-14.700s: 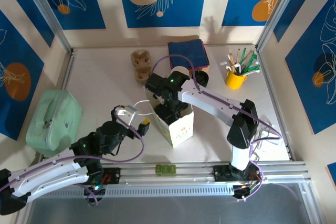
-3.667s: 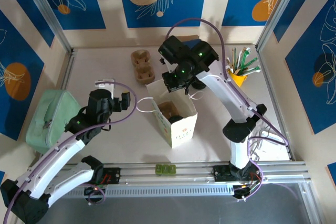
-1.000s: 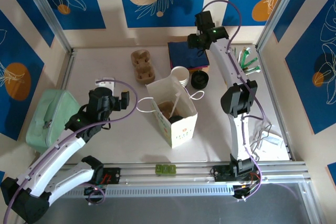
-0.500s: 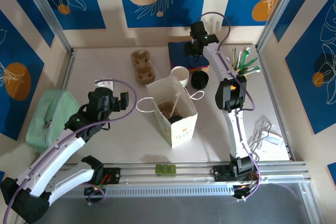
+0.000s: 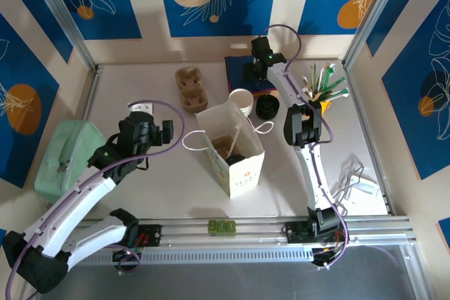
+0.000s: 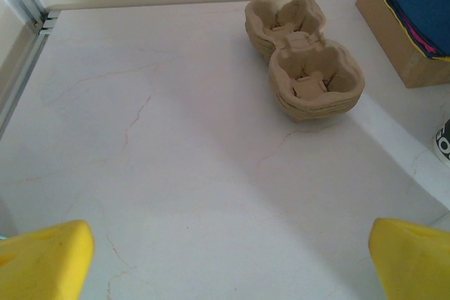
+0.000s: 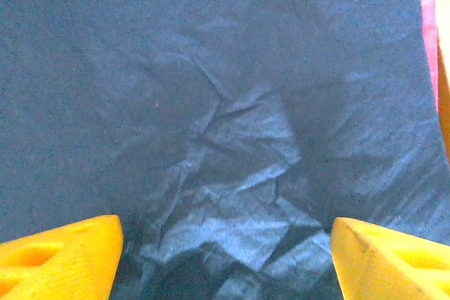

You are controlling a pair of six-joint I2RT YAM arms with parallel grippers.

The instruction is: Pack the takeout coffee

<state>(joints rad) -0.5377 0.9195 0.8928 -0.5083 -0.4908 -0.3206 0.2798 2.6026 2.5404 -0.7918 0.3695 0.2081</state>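
A soft mint-green zip pouch [image 5: 70, 159] lies at 9 o'clock on the pale, hairline-cracked counter [image 5: 162, 194]. The left fingers [image 6: 42, 254], blunt yellow plastic tips, are spread wide above bare counter, holding and touching nothing. Ahead of them, toward 11 o'clock, sits a stack of moulded brown pulp cup carriers [image 6: 304, 61], each with two round wells.

In the middle stands an open white paper bag [image 5: 242, 173] with thin loop handles. Inside it is more brown pulp and, toward its 5 o'clock corner, the coffee cup [image 5: 237, 159]. Only its round black lid can be seen, because the bag hides its body.

Just behind the bag, at 12 o'clock, is a stack of white cups [image 5: 241, 98]. Just right of that are loose black lids [image 5: 267, 107].

The right fingers [image 7: 56, 247], orange-yellow, are also spread wide and hover close over crinkled dark-blue paper napkins [image 7: 211, 103] with a pink edge at the right. Whether they touch the paper cannot be told. At 2 o'clock a yellow pot [image 5: 314, 107] holds pens.
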